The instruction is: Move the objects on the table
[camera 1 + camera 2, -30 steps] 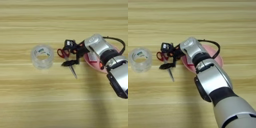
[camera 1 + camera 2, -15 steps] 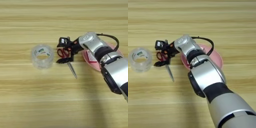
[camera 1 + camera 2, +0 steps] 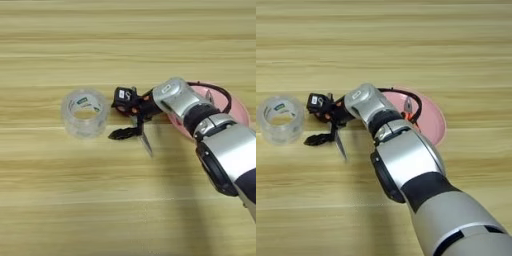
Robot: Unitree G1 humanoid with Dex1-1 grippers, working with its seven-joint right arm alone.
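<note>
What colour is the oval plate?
Pink; the plate shows best in the right eye view.

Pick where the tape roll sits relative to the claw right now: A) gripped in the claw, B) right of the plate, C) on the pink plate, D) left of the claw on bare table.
D: the tape roll stands on the bare table, to the left of the claw and apart from it, while the pink plate lies far off on the other side.

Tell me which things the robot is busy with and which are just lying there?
Busy with now:
end effector
scissors, right by it

Just lying there, not yet moved:
clear tape roll
pink plate
small pliers on the plate
</note>
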